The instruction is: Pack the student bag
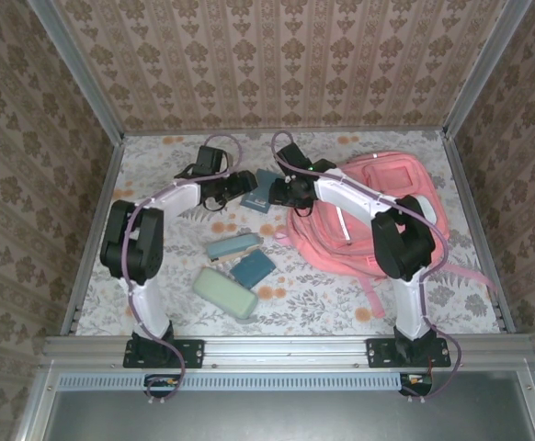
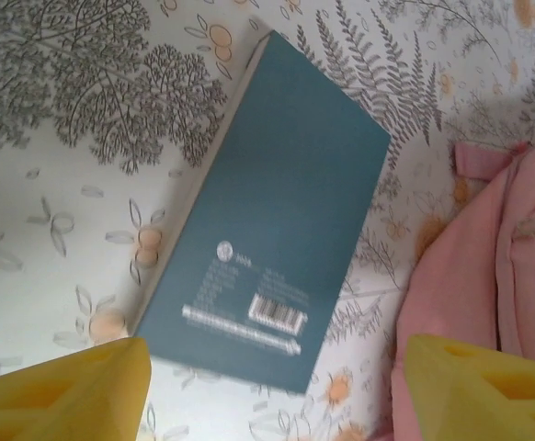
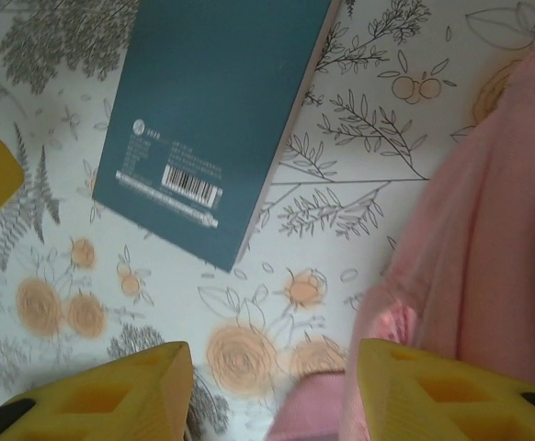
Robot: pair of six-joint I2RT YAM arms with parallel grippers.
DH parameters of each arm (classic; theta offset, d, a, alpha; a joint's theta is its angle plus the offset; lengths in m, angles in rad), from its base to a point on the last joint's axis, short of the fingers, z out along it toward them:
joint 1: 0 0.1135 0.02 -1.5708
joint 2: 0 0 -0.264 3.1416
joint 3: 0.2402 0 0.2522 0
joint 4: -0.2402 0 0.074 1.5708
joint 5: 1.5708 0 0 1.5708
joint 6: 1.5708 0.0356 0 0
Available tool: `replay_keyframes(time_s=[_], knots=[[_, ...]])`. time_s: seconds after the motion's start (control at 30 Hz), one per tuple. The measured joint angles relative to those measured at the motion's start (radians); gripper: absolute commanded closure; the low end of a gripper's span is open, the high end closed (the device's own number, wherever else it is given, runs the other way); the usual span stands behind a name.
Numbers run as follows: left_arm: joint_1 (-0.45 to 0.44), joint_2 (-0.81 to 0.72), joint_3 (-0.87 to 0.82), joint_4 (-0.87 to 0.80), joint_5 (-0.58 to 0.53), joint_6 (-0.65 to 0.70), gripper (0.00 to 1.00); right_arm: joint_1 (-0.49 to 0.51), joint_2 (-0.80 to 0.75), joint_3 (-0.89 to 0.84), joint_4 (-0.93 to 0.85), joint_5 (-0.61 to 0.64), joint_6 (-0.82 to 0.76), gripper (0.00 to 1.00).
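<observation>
While the pink bag (image 1: 392,175) lies flat at the right rear of the tabletop (image 1: 313,299), we judge the step in hand to be picking up the teal book (image 1: 263,190), which lies just beside the bag's left edge. Both arms reach over it. The left end effector (image 2: 277,395) hovers above the book's near end, jaws wide apart and empty. The right end effector (image 3: 277,395) is also open and empty, over the gap between book and bag, with a fold of pink cloth below it. Nearer the arm bases lie a pale green pencil case (image 1: 224,292), a small teal notebook (image 1: 252,267) and a grey-blue case (image 1: 233,245). Next, we think, one end effector must close on the book's edge, and the bag's mouth must be open; we cannot tell whether a zip is undone.
</observation>
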Motion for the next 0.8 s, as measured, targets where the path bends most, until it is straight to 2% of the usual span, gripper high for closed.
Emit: replay_keyframes(time_s=[0.2,0.33,0.47,0.8], knots=[[0.021,0.126,0.086,0.002,0.054,0.016,0.29,0.0,0.083,0.063,0.033,-0.003,0.085,0.51],[0.022,0.146,0.084,0.0,0.072,0.016,0.3,0.0,0.148,0.115,0.047,-0.006,0.115,0.54],[0.02,0.138,0.023,0.043,0.091,0.006,0.31,-0.001,0.189,0.142,0.041,0.0,0.136,0.54],[-0.019,-0.002,-0.183,0.129,0.106,-0.085,0.32,-0.016,0.235,0.171,0.04,0.005,0.165,0.6]])
